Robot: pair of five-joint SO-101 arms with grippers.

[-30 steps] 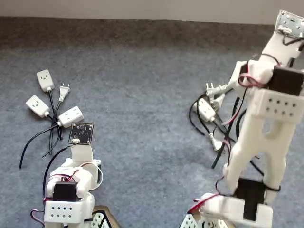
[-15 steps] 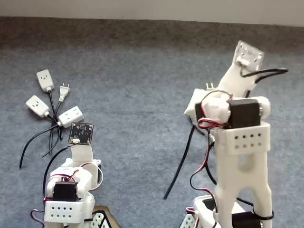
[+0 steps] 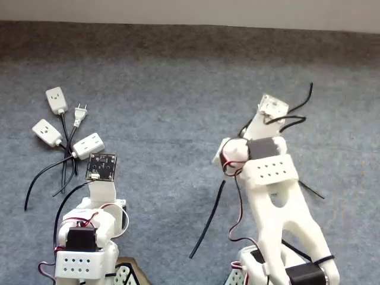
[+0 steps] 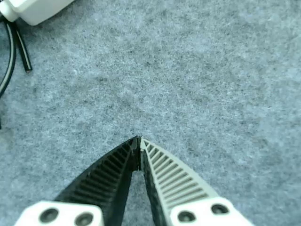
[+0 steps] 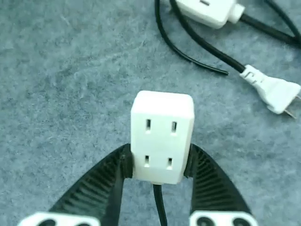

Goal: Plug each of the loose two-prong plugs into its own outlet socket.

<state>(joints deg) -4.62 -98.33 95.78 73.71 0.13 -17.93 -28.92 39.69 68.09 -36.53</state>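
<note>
My right gripper is shut on a white outlet socket, held above the grey carpet with its slots facing the camera. Its black cord trails down toward the near edge beside the right arm. Beyond the held socket lie another white socket and a loose two-prong plug on black cords. At the far left lie three white sockets and a loose plug. My left gripper is shut on nothing, low over bare carpet near one socket.
Black cords fan out from the left group toward the left arm. A black cord end lies close to my left gripper. Grey carpet covers the table between the two arms.
The right arm has swung left and toward the near side, carrying the socket away from the right group with its cord trailing behind. The left arm has kept still.
</note>
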